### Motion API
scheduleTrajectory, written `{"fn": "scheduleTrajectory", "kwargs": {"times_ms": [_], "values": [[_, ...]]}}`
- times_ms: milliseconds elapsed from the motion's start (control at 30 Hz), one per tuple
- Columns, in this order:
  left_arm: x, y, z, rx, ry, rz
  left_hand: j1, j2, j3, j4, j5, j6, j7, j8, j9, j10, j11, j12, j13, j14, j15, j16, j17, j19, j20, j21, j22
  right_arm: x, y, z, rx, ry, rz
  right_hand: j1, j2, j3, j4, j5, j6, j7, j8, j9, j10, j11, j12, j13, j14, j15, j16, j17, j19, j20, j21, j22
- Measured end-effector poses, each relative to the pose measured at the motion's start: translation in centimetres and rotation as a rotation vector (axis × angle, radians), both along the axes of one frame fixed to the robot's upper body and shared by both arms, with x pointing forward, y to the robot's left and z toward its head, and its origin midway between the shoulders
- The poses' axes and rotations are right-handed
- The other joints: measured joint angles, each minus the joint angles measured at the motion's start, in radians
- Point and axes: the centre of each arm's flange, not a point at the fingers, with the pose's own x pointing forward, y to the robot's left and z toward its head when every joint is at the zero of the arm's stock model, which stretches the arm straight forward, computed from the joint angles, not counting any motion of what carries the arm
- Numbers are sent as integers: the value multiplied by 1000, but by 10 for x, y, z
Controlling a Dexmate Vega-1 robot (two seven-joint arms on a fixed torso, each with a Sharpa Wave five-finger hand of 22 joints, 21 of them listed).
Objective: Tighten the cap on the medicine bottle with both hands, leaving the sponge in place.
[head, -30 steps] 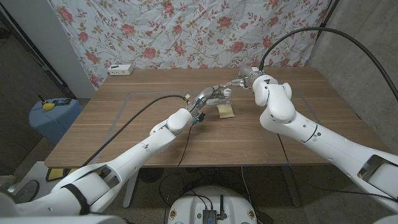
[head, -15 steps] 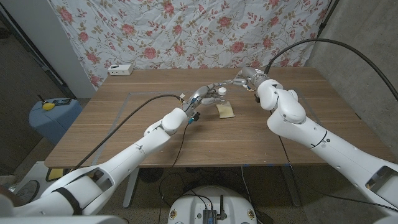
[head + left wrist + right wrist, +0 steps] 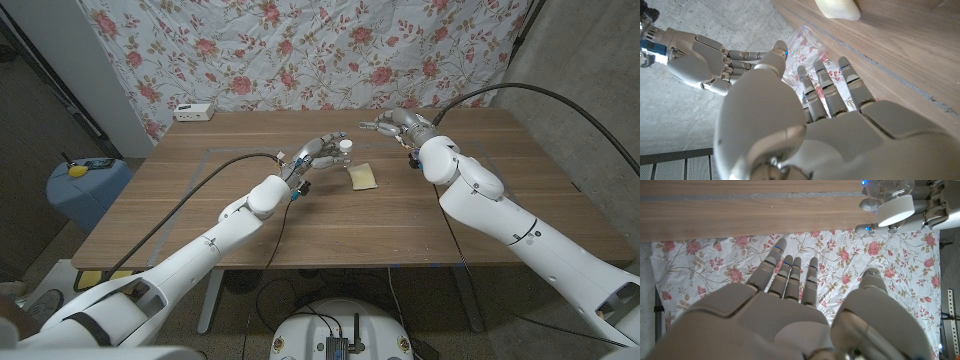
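One upright bottle (image 3: 345,152), cap up, is being held by the left robot hand (image 3: 318,153); the right robot hand (image 3: 392,125) is being kept spread, empty.

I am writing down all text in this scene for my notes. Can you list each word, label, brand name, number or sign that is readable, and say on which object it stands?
No text can be read in these pictures.
Medicine bottle: any label is too small to read.
White box at the table's far edge: no legible marking.
Sponge: plain, no print.
Floral cloth: pattern only, no words.
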Motion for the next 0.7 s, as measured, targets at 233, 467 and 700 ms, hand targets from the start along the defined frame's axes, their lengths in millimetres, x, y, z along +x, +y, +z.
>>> {"fn": "scheduleTrajectory", "kwargs": {"times_ms": [233, 467, 700], "values": [[-4, 13, -1, -12, -8, 31, -1, 1, -13, 4, 0, 6, -6, 0, 0, 0, 0, 4, 0, -11, 0, 0, 0, -58, 58, -12, 2, 5, -5, -3, 71, -22, 40, -7, 7, 0, 0, 0, -7, 7, 0, -5, 0, 0, 0, 0, 0, 0, 0, 3, 3, -4, 0, 0], [-9, 25, -2, -19, -15, 67, -1, 1, -22, 9, 0, 0, -11, 0, 0, 0, 0, 4, 0, -15, 4, 0, 0, -117, 77, -22, 2, 11, -10, -8, 135, -40, 77, -12, 12, 4, 4, 0, -8, 8, 0, -5, 4, 3, 0, -3, 0, 0, 0, 3, 3, -4, 0, 0], [-13, 34, -5, -21, -14, 97, -2, 1, -36, 11, 0, 0, -22, 0, 0, 0, 0, 4, 0, -40, 4, 0, 0, -194, 68, -26, 2, 18, -15, -15, 206, -46, 129, -20, 20, 4, 4, 0, -65, 43, 0, -14, 5, 2, 0, -6, 0, 0, 0, 0, 9, -9, 0, -5]]}}
